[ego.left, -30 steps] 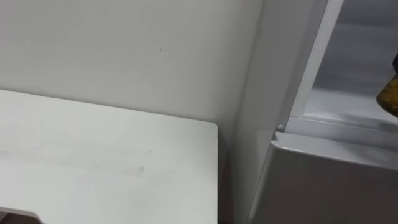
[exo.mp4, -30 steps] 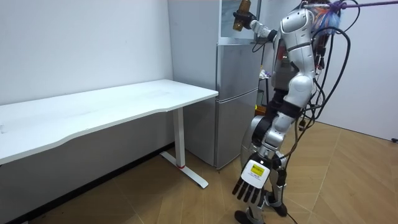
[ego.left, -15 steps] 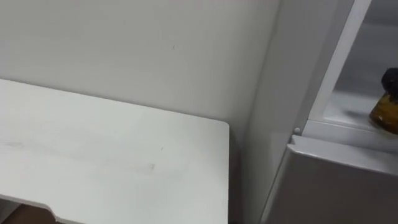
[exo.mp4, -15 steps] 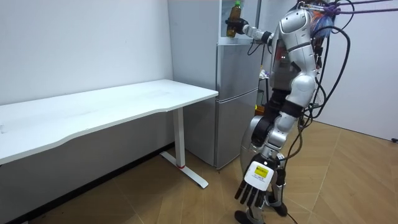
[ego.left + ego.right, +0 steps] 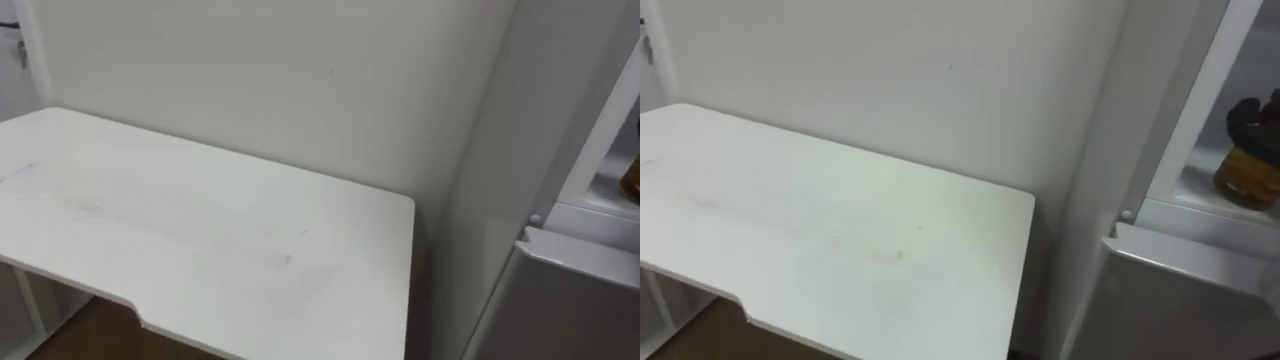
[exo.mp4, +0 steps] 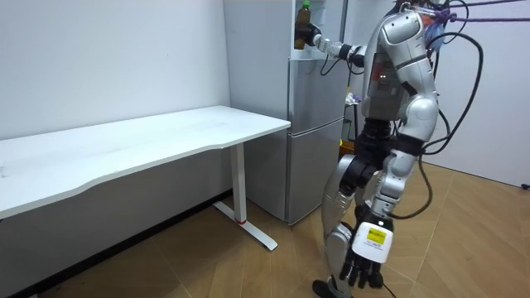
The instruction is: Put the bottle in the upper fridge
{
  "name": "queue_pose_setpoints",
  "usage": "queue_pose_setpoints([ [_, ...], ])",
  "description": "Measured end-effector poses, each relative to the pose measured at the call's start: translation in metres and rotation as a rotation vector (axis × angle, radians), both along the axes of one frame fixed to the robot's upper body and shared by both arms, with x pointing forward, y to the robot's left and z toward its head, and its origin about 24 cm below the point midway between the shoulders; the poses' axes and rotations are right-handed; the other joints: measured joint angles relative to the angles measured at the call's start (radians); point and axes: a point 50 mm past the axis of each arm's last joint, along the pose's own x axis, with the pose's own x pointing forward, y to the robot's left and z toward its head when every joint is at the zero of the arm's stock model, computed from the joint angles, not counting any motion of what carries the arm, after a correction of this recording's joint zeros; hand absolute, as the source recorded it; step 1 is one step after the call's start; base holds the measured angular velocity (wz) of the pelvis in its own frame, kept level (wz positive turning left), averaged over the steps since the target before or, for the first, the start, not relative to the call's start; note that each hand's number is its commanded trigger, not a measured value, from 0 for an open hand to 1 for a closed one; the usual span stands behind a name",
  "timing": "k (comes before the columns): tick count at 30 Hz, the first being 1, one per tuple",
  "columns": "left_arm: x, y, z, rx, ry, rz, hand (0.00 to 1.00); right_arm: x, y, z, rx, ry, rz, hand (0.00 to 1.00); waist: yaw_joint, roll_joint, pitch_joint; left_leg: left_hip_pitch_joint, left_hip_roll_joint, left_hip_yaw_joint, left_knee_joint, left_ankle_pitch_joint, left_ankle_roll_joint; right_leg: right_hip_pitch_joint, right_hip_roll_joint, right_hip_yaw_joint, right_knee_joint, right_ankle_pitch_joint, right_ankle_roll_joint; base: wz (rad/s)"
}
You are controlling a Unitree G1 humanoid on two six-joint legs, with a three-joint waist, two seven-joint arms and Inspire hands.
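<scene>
White table [image 5: 840, 230] at lower left, plain wall behind. Fridge [image 5: 1180, 300] at right, upper compartment open. Amber bottle [image 5: 1243, 178] inside it, right hand [image 5: 1258, 118] wrapped round its middle.

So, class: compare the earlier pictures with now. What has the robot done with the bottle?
The right hand moved the bottle from tilted at the opening to upright, deeper in the upper fridge, still gripping it. The left hand still hangs low. The table stayed put.

White desk [image 5: 200, 230] against pale wall [image 5: 300, 80]; white leg [image 6: 240, 186] beneath; floor [image 6: 464, 240] probably wood laminate.
</scene>
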Motion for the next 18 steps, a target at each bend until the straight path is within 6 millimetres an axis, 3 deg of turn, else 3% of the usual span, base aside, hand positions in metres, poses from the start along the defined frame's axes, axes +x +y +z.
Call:
queue_pose_setpoints([
  [7, 0.013, 0.012, 0.008, 0.037, -0.039, -0.039, 0.00, 0.007, -0.013, -0.024, -0.011, 0.148, -0.026, 0.00, 0.014, 0.002, -0.0026, -0.031, -0.001, -0.042, 0.020, 0.009, -0.014, -0.001, 0.004, -0.049, 0.005, -0.002, -0.003, 0.18],
  [11, 0.018, 0.013, 0.009, 0.042, -0.054, -0.051, 0.00, 0.006, -0.019, -0.025, -0.023, 0.182, -0.024, 0.00, 0.026, -0.010, 0.0013, -0.046, -0.003, -0.042, 0.027, 0.019, -0.015, -0.015, 0.003, -0.049, 0.003, -0.010, -0.027, 0.02],
  [14, 0.023, 0.017, 0.012, 0.057, -0.071, -0.065, 0.00, 0.005, -0.023, -0.031, -0.024, 0.216, -0.024, 0.00, 0.032, -0.027, 0.0004, -0.044, 0.000, -0.040, 0.030, 0.022, -0.011, -0.023, 0.005, -0.047, 0.000, -0.012, -0.031, 0.00],
  [18, 0.024, 0.021, 0.014, 0.067, -0.073, -0.071, 0.00, 0.006, -0.021, -0.035, -0.037, 0.243, 0.001, 0.00, 0.029, -0.033, -0.0009, -0.033, 0.000, -0.035, 0.026, 0.023, -0.012, -0.008, 0.010, -0.043, -0.015, -0.009, -0.031, -0.02],
])
